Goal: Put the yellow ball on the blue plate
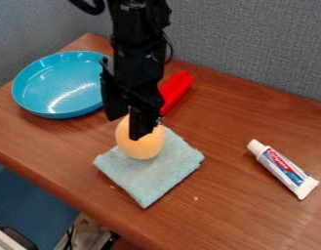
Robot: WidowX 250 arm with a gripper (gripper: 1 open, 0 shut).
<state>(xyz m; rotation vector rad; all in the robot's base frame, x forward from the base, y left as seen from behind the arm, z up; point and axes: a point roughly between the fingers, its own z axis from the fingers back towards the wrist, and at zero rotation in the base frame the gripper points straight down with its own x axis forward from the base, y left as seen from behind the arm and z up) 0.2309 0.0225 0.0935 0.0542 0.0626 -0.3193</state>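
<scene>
The yellow ball (140, 143) is being straddled from above by the partly open hand (126, 127); no grip is being shown.

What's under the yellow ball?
The folded cloth lies under the ball, spreading out around it toward the camera. The patch directly beneath the ball is covered, and so is whatever the black gripper hides behind it.
</scene>
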